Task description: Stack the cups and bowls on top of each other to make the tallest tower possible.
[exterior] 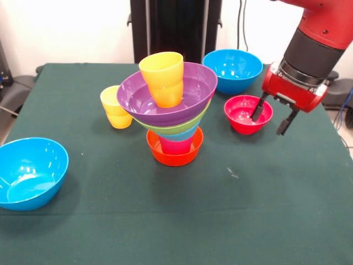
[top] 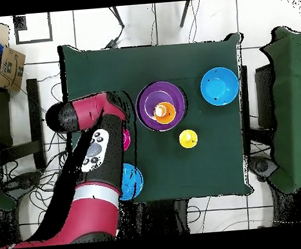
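Front view: tower (exterior: 174, 113) stands upright, purple bowl (exterior: 165, 102) tilted.

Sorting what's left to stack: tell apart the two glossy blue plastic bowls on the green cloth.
The blue bowl at the near left corner sits level; the blue bowl at the far edge sits level too. The near one stands alone; the far one sits behind the small red bowl. Both are empty and unstacked.
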Available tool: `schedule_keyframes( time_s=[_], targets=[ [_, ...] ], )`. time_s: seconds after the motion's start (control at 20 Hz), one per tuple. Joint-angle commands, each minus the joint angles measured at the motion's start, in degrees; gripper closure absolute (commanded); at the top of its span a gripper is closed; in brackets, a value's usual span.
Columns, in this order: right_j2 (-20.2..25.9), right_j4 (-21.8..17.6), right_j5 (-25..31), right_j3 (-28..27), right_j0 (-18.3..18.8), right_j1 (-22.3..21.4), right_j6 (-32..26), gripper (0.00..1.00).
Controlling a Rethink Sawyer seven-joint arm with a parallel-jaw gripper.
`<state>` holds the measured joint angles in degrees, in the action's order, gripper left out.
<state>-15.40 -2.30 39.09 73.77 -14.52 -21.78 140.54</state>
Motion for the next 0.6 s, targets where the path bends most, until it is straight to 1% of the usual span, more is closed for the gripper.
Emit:
schedule_keyframes(
  time_s=[0.05,0.4,0.6],
  targets=[
    [4.64,1.25,3.54,2.15,-0.05,2.06,4.98,0.00],
    [7.14,3.12,1.05,4.38,1.28,3.16,4.19,0.00],
    [8.08,4.31,1.46,6.08,1.77,2.80,4.08,0.00]
  ],
)
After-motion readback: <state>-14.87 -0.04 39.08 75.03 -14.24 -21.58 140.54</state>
